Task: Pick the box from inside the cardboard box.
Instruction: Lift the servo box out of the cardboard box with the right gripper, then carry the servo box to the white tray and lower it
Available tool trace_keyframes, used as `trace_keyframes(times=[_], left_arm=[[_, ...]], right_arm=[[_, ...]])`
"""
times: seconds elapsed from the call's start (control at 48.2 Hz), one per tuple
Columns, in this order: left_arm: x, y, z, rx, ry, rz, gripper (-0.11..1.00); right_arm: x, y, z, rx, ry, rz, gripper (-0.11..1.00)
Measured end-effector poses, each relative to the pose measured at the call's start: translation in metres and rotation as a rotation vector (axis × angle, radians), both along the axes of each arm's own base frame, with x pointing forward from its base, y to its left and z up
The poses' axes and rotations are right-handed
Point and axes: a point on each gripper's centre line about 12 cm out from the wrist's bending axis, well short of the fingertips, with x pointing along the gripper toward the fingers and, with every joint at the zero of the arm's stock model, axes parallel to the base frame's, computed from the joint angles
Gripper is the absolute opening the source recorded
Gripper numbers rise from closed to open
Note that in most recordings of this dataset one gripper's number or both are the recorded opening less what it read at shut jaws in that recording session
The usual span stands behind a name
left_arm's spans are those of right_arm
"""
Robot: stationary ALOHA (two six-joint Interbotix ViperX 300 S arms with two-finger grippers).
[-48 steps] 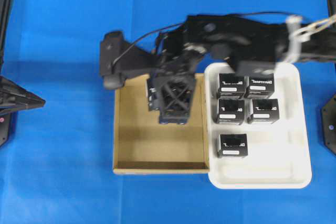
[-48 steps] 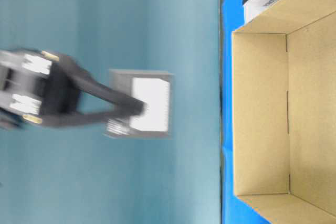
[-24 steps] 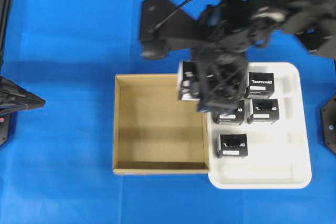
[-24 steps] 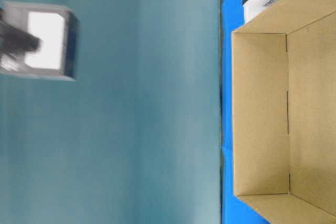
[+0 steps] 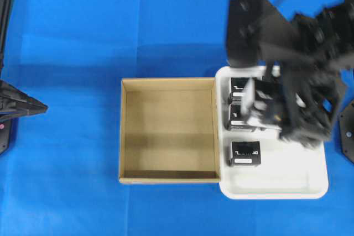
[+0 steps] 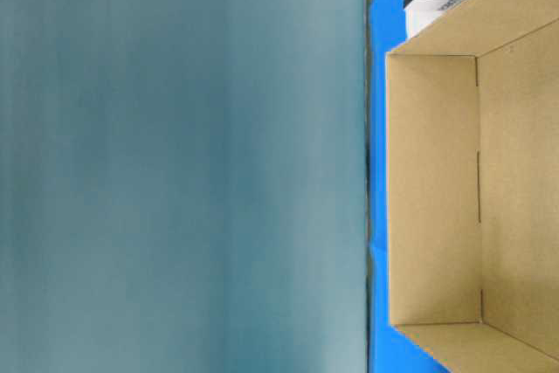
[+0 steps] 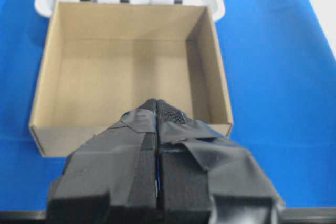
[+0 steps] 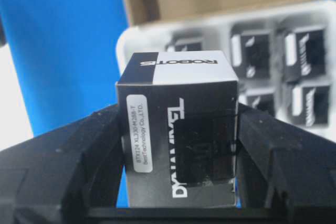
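The box [image 8: 178, 140] is clamped between the two black fingers [image 8: 68, 166] of the right end effector [image 8: 178, 182], one finger pressed against each of its side faces. In the right wrist view its black face carries pale lettering and a white label strip, and its top is white with dark lettering. From overhead the box [image 5: 260, 106] appears blurred under the dark right arm, held above the white tray [image 5: 276, 189] and not inside the cardboard box [image 5: 168, 131].

The cardboard box sits on the blue worktop [image 5: 66, 81] with its right wall touching the tray's left edge. Its brown floor shows bare in the overhead, table-level and left wrist views.

In the tray, other black boxes [image 5: 245, 153] stand upright; one sits alone in the lower row, and others in the upper rows are partly hidden beneath the arm. The right wrist view shows several of them [image 8: 307, 98] behind the held box, together in the open tray.

The left end effector [image 7: 157, 145] has its taped fingers pressed together with nothing between them. From overhead it [image 5: 41, 107] sits at the far left edge, well apart from the cardboard box.
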Motion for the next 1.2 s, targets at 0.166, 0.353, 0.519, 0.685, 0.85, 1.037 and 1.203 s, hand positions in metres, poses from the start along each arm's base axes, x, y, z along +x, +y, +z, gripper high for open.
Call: trace_keyframes(times=[0.166,0.353,0.519,0.685,0.85,1.037,1.203], left_arm=[[0.000,0.000,0.000,0.000,0.000,0.000,-0.07],[0.000,0.000,0.000,0.000,0.002,0.000,-0.07],[0.000,0.000,0.000,0.000,0.002,0.000,-0.07],[0.000,0.000,0.000,-0.001,0.002,0.000,-0.07],[0.000,0.000,0.000,0.000,0.002,0.000,-0.07],[0.001,0.000,-0.001,-0.001,0.005,0.000,-0.07],[0.001,0.000,-0.001,-0.001,0.008,0.000,-0.07]], right_arm=[[-0.031,0.012,-0.029,0.016,0.051,-0.022,0.61],[-0.058,0.026,-0.075,0.028,0.040,-0.002,0.61],[-0.067,0.030,-0.113,0.025,0.058,0.008,0.60],[-0.075,0.032,-0.155,0.015,0.092,0.019,0.61],[-0.080,0.031,-0.189,0.012,0.078,0.009,0.60],[-0.082,0.032,-0.224,0.009,0.048,0.001,0.60],[-0.083,0.030,-0.252,-0.017,0.074,0.002,0.61]])
